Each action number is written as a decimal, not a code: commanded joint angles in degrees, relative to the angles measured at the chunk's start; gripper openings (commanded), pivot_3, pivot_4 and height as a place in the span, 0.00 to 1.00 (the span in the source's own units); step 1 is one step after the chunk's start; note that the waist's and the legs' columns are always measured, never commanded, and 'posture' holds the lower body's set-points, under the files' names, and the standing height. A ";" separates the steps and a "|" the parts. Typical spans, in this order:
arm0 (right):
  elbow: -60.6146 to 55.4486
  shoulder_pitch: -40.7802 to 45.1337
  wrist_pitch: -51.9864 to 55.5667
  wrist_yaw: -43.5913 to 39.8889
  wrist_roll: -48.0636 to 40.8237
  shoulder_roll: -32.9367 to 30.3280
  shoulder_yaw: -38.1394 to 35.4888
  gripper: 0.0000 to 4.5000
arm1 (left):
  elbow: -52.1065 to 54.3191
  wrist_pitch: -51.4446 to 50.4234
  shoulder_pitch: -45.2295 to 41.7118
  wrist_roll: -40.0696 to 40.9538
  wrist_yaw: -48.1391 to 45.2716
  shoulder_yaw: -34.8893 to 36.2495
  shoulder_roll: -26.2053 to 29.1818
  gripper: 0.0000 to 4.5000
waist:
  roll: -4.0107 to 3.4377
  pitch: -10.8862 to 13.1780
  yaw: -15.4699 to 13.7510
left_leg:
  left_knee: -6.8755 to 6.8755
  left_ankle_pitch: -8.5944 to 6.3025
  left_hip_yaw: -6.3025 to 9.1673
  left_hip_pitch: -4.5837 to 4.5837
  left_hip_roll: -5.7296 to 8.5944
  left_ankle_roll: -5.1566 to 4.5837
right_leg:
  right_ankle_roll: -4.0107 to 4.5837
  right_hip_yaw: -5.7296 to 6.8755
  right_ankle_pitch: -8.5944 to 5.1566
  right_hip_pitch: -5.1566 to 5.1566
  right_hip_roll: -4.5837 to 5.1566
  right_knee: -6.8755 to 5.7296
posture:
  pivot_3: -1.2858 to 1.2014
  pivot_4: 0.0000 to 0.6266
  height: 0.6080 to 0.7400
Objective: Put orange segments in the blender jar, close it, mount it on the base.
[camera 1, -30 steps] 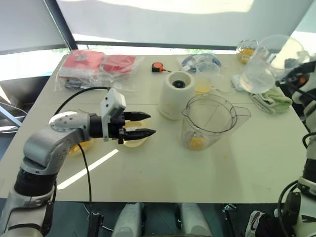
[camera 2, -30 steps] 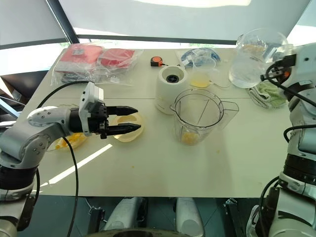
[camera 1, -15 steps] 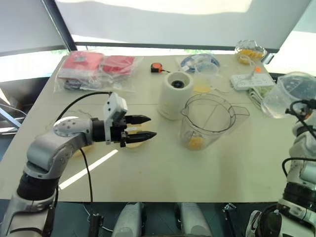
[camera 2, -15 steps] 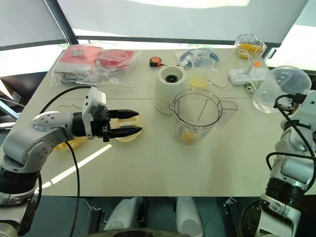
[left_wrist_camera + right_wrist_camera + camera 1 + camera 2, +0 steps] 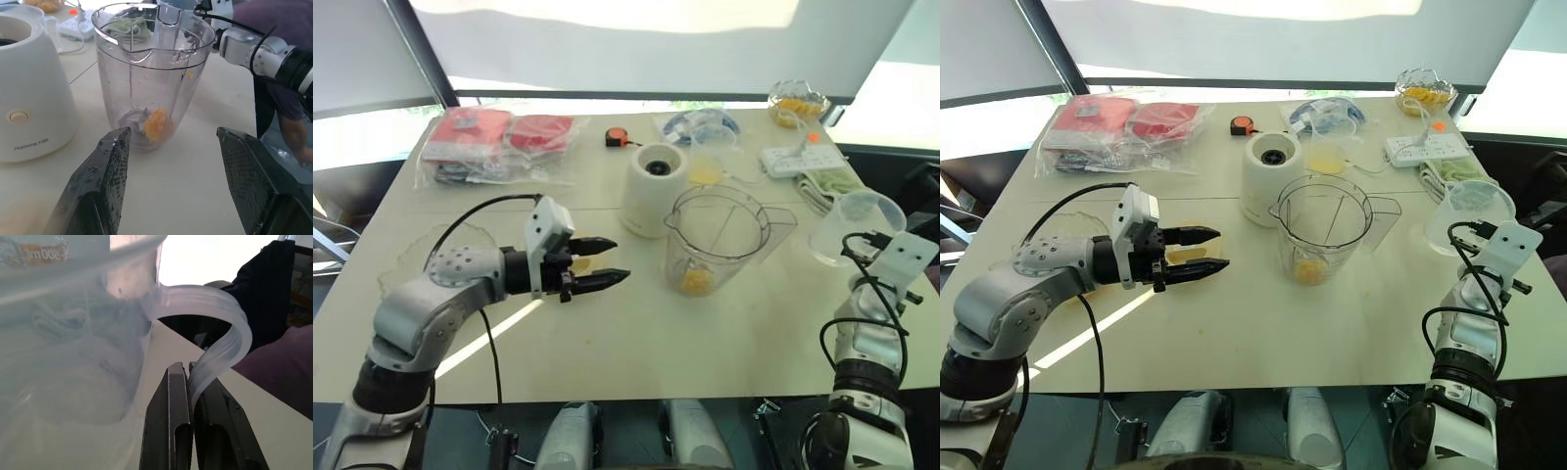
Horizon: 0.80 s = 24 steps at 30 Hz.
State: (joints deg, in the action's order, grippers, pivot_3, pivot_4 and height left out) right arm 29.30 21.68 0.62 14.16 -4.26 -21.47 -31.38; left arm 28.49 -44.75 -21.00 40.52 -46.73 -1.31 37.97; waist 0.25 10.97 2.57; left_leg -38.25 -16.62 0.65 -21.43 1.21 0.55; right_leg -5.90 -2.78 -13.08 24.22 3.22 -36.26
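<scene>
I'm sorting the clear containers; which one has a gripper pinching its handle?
The frosted measuring cup at the table's right edge; the right gripper pinches its handle. The big blender jar stands free.

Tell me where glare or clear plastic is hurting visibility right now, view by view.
Head views: the bright window washes out the top edge, and a sunlit streak crosses the table. Left wrist view: the blender jar is clear enough to show the orange segments inside; the near fingers are soft. Right wrist view: a translucent measuring cup hides the table, with white glare above its handle.
</scene>
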 commanded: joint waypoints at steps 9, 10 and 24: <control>6.84 2.18 -3.73 2.20 -1.88 -0.41 1.30 0.01 | 2.60 -0.36 -0.36 1.75 2.36 0.88 -1.43 0.65 | 0.00 0.00 0.07 | 0.02 0.00 -0.04 0.02 0.00 0.00 | 0.00 -0.05 0.00 0.01 -0.01 0.00 | 0.52 0.24 1.00; 6.92 2.22 -3.60 2.43 -1.92 -0.34 1.50 0.07 | 2.62 -0.58 -0.71 2.16 2.53 1.16 -1.59 0.65 | 0.00 0.00 0.07 | 0.02 0.00 -0.04 0.02 0.00 0.00 | -0.01 -0.05 0.00 0.01 -0.01 0.00 | 0.52 0.24 1.00; -0.09 -2.98 -0.61 5.01 -1.97 1.80 2.83 0.99 | 2.15 -0.08 -1.02 1.50 1.97 0.84 -0.87 0.65 | 0.02 -0.01 0.25 | 0.02 0.00 -0.05 0.03 -0.04 0.00 | -0.01 -0.08 0.01 0.01 -0.06 0.01 | 0.52 0.24 1.00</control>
State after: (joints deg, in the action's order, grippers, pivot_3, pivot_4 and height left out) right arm 32.80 19.54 -0.42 18.77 -5.95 -19.83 -28.56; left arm 29.40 -45.72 -21.17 41.90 -44.56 -1.22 36.72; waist 0.27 10.96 2.82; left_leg -38.23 -16.62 0.60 -21.40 1.17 0.55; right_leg -5.91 -2.86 -13.08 24.23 3.15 -36.25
